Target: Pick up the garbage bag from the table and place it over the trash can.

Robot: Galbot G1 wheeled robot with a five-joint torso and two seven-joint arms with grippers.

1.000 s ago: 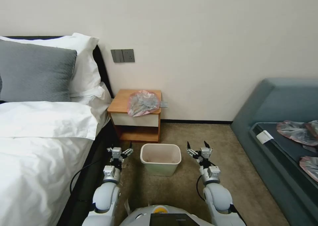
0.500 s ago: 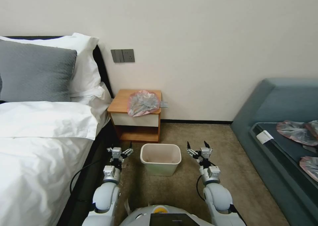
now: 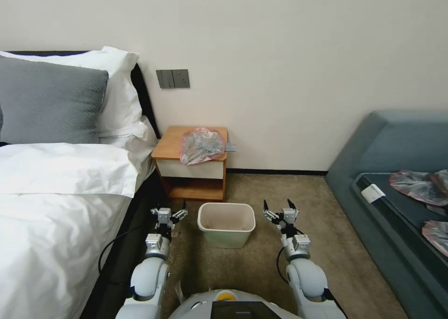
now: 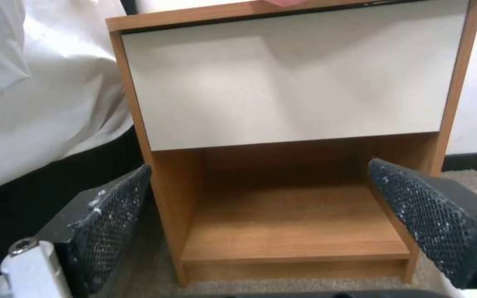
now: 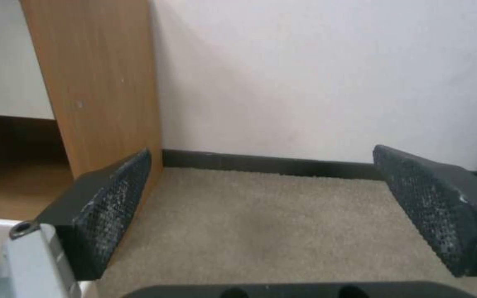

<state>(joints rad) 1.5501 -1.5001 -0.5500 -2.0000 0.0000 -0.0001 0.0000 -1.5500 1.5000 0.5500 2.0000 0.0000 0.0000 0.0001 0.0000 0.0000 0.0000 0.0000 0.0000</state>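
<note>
Here the garbage bag (image 3: 201,145) lies crumpled on the table (image 3: 170,144), apparently overhanging its front edge. The trash can (image 3: 226,224) stands on the carpet (image 3: 280,188) between the left gripper (image 3: 171,212) and right gripper (image 3: 280,209), both low with fingers spread apart.

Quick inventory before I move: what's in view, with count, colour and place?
garbage bag: 1, grey with pink rim, on the table top
table: 1, orange-brown with white drawer, against the wall
trash can: 1, beige-white, on the carpet before the table
bed: 1, white linen, robot's left
pillows: 1 grey, 1 white, at the bed's head
sofa: 1, blue-grey, robot's right
other bags: several, grey-pink, on the sofa
wall switches: 1 grey panel, above the table
left gripper: fingers open, left of the can
right gripper: fingers open, right of the can
</note>
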